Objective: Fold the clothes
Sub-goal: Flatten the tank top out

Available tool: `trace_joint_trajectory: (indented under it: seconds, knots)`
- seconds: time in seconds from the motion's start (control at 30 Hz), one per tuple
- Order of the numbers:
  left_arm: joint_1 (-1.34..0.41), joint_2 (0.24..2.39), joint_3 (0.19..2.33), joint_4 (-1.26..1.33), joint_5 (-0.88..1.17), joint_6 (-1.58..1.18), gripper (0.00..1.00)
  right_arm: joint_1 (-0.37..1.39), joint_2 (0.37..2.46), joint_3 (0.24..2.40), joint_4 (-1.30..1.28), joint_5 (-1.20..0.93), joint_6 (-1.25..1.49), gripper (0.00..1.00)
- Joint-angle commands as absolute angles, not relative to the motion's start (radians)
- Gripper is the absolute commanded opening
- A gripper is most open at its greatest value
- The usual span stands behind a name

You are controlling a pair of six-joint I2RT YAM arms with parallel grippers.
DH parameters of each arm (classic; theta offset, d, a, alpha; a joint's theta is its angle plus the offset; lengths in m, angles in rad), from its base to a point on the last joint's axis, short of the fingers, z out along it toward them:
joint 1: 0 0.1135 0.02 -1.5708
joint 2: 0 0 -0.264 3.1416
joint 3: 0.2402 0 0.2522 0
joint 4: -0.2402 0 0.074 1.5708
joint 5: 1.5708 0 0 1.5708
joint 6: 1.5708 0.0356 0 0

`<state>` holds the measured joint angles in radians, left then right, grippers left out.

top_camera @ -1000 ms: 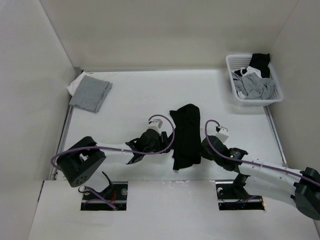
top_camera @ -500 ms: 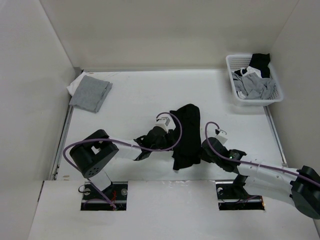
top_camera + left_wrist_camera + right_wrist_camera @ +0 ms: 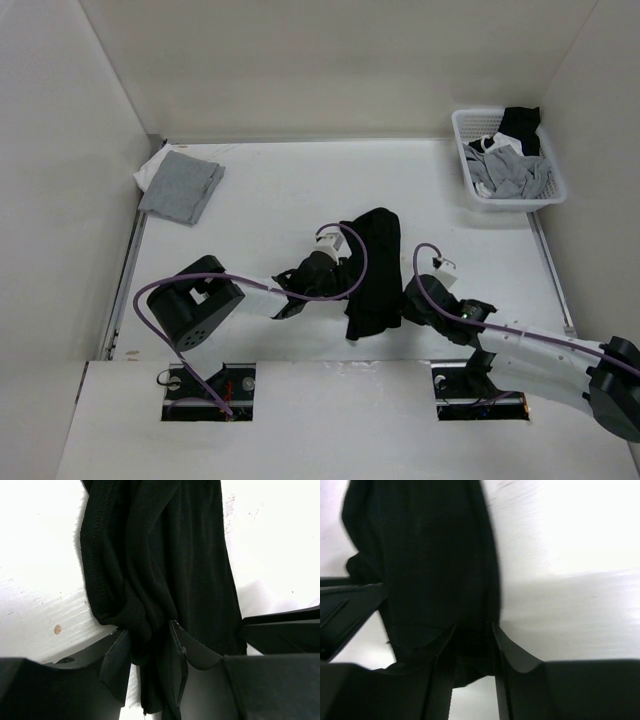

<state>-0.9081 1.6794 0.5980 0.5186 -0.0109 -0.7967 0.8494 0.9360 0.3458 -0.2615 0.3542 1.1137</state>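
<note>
A white worktop, walled on three sides, carries the scene. The clothes, one plain black garment, lie in a long, rumpled strip near the middle of the worktop, running from far to near between the two arms. A white plastic basket sits in the far right corner, holding grey, white and black garments. A folded heathered grey cloth rests in the far left corner, on top of a white cloth that shows at its left edge. The left hand has come in from the left at the garment's near left edge, and its wrist view shows a bunched fold of black fabric pinched between its two fingers. The right hand sits at the garment's near right edge. Black cloth fills the gap between its fingers, but the wrist view is blurred, so whether it has clamped down cannot be told.
</note>
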Motion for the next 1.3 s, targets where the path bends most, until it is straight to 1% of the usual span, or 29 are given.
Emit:
trace_joint_trajectory:
  seconds: [0.0, 0.17, 0.2, 0.3, 0.43, 0.53, 0.63, 0.7, 0.77, 0.8, 0.83, 1.03, 1.27]
  knots:
    - [-0.900, 1.680, 0.607, 0.511, -0.023, -0.798, 0.30, 0.867, 0.900, 0.406, -0.402, 0.489, 1.115, 0.40]
    - [-0.890, 1.680, 0.606, 0.511, -0.025, -0.798, 0.23, 0.906, 0.922, 0.434, -0.411, 0.495, 1.115, 0.40]
    - [-0.890, 1.681, 0.606, 0.511, -0.025, -0.798, 0.22, 0.907, 0.923, 0.433, -0.404, 0.491, 1.117, 0.39]
    - [-0.890, 1.683, 0.609, 0.511, -0.029, -0.798, 0.19, 0.912, 0.933, 0.422, -0.368, 0.457, 1.115, 0.27]
    - [-0.890, 1.683, 0.611, 0.511, -0.029, -0.796, 0.17, 0.912, 0.943, 0.403, -0.322, 0.428, 1.115, 0.26]
    - [-0.890, 1.683, 0.612, 0.509, -0.029, -0.795, 0.17, 0.910, 0.950, 0.388, -0.276, 0.396, 1.112, 0.22]
    - [-0.892, 1.686, 0.612, 0.509, -0.029, -0.793, 0.17, 0.910, 0.951, 0.387, -0.255, 0.382, 1.104, 0.20]
    - [-0.894, 1.687, 0.611, 0.514, -0.029, -0.795, 0.17, 0.907, 0.953, 0.388, -0.255, 0.382, 1.106, 0.20]
    - [-0.895, 1.687, 0.611, 0.514, -0.029, -0.798, 0.17, 0.904, 0.957, 0.385, -0.255, 0.382, 1.109, 0.24]
    - [-0.895, 1.686, 0.607, 0.514, -0.029, -0.798, 0.17, 0.901, 0.959, 0.384, -0.261, 0.383, 1.112, 0.28]
    - [-0.895, 1.684, 0.607, 0.514, -0.029, -0.798, 0.17, 0.901, 0.959, 0.383, -0.264, 0.387, 1.112, 0.30]
    - [-0.890, 1.675, 0.609, 0.511, -0.029, -0.793, 0.17, 0.904, 0.951, 0.383, -0.317, 0.433, 1.134, 0.31]
    - [-0.890, 1.678, 0.611, 0.512, -0.029, -0.795, 0.17, 0.904, 0.974, 0.382, -0.314, 0.426, 1.137, 0.31]
